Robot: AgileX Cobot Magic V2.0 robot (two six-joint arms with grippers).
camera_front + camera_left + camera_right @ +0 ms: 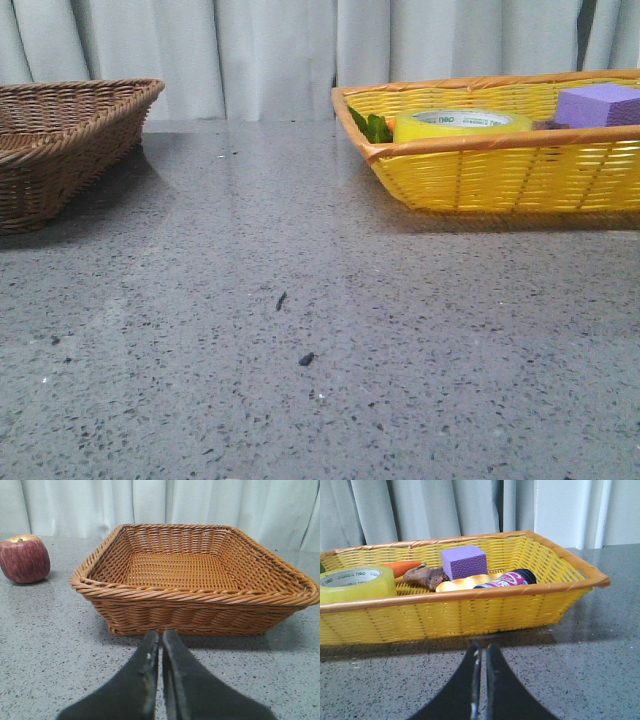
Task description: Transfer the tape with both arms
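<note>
The tape [462,126] is a wide yellow roll with a white, green-printed core, lying flat at the left end of the yellow basket [500,180]. The right wrist view shows the tape [355,583] behind the basket's near rim [470,596]. My right gripper [482,647] is shut and empty, low over the table in front of that basket. My left gripper [160,636] is shut on nothing too, just in front of the empty brown wicker basket [195,597]. Neither gripper appears in the front view.
Beside the tape in the yellow basket are a purple block [463,562], a carrot [402,567], a brown root-like piece [426,576], a golden wavy item [462,582] and a small bottle [510,578]. A red apple [24,558] sits left of the brown basket [60,140].
</note>
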